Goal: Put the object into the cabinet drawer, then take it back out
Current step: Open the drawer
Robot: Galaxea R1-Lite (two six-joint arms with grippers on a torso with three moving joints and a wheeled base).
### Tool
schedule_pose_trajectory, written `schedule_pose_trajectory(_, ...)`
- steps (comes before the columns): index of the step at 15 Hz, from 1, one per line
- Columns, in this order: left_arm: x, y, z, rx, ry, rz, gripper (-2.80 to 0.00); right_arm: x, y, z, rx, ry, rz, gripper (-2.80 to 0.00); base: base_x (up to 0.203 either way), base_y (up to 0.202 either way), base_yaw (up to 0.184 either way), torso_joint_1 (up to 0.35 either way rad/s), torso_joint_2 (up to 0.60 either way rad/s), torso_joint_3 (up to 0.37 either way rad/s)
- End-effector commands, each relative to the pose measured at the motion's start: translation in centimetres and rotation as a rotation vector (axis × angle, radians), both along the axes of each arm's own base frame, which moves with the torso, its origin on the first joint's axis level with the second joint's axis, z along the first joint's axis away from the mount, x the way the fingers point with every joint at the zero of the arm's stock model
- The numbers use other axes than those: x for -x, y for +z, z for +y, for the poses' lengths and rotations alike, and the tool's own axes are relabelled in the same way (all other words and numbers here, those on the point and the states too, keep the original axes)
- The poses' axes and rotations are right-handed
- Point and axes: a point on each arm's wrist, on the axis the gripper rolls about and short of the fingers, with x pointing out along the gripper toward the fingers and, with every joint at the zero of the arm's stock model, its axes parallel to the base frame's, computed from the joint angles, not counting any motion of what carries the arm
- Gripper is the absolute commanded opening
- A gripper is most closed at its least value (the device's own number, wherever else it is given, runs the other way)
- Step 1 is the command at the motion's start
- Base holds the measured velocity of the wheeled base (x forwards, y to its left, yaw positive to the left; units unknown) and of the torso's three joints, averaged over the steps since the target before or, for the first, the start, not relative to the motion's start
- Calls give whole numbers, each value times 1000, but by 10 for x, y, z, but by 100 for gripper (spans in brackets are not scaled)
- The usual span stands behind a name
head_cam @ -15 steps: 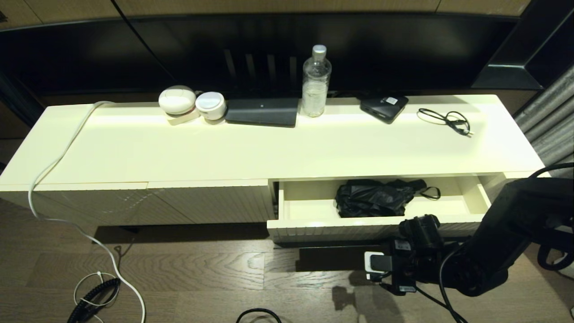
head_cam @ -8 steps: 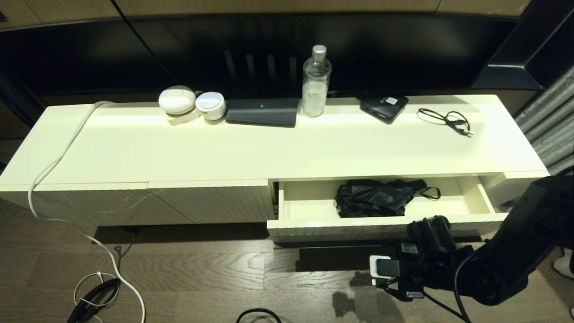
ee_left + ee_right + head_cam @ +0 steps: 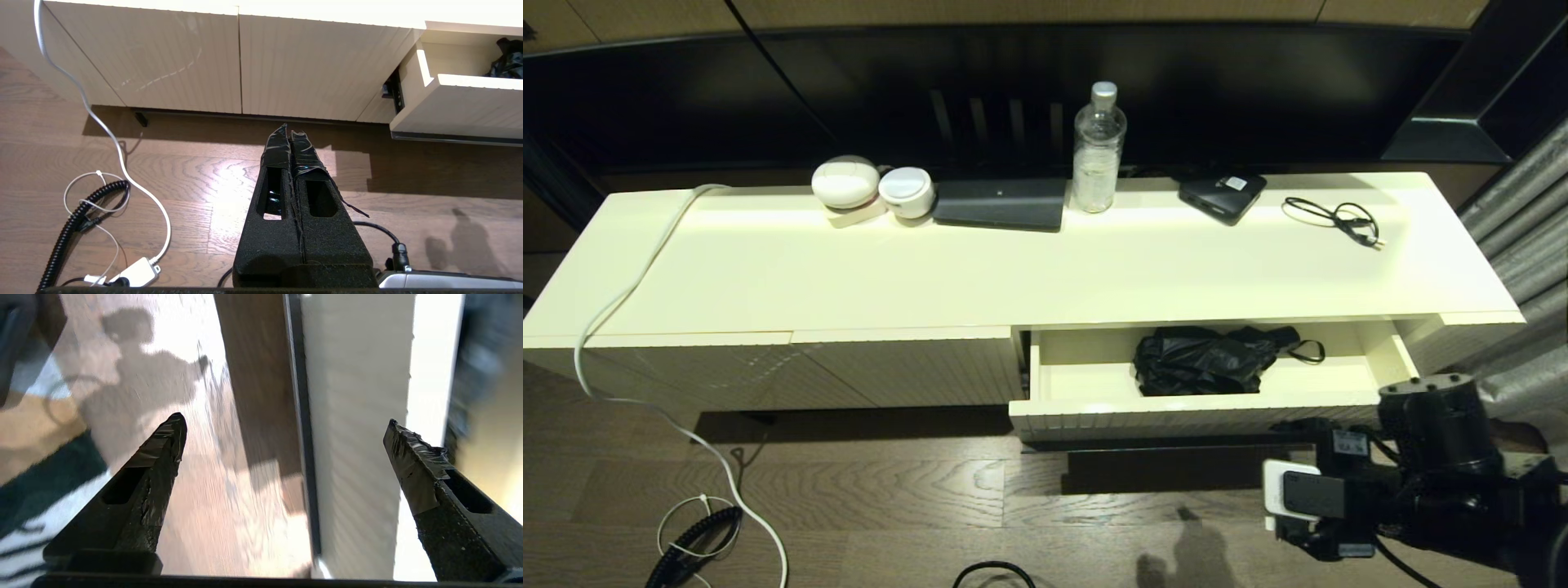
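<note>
The black compact umbrella [image 3: 1201, 363] lies crumpled in the open cream drawer [image 3: 1143, 420], its handle and loop pointing right. My right arm [image 3: 1437, 457] hangs low off the drawer's right front corner, clear of it. In the right wrist view, the right gripper [image 3: 286, 420] is open and empty, its fingers spanning the ribbed drawer front [image 3: 355, 437] and the wooden floor. My left gripper [image 3: 289, 132] is shut on nothing, parked over the floor left of the drawer [image 3: 461, 108]. A bit of the umbrella [image 3: 508, 61] shows there.
On the cabinet top stand a clear bottle [image 3: 1098, 151], a flat black box with a white sticker [image 3: 1223, 194], a thin cable coil [image 3: 1335, 216], a dark slab [image 3: 1001, 202] and two white round devices [image 3: 845, 181]. A white cable [image 3: 629, 286] trails to the floor. Ribbed doors [image 3: 907, 367] are closed.
My right arm has drawn back from the drawer front, moving up. The drawer stays open and the umbrella has not moved.
</note>
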Motion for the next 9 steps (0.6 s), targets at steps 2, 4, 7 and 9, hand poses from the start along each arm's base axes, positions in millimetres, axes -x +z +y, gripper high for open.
schedule_pose_trajectory(2,0,0,0,1,0,-2,-280,54,43,-20,34,-43,-8,0,0,0,0,0,0,0)
schedule_pose_trajectory(4,0,0,0,1,0,-2,-280,54,51,-23,57,-121,9,0,0,0,0,0,0,0)
schedule_pose_trajectory(7,0,0,0,1,0,-2,-280,46,68,-22,103,-207,24,0,0,0,0,0,0,0)
schedule_pose_trajectory(9,0,0,0,1,0,-2,-280,46,80,-23,137,-226,71,0,0,0,0,0,0,0)
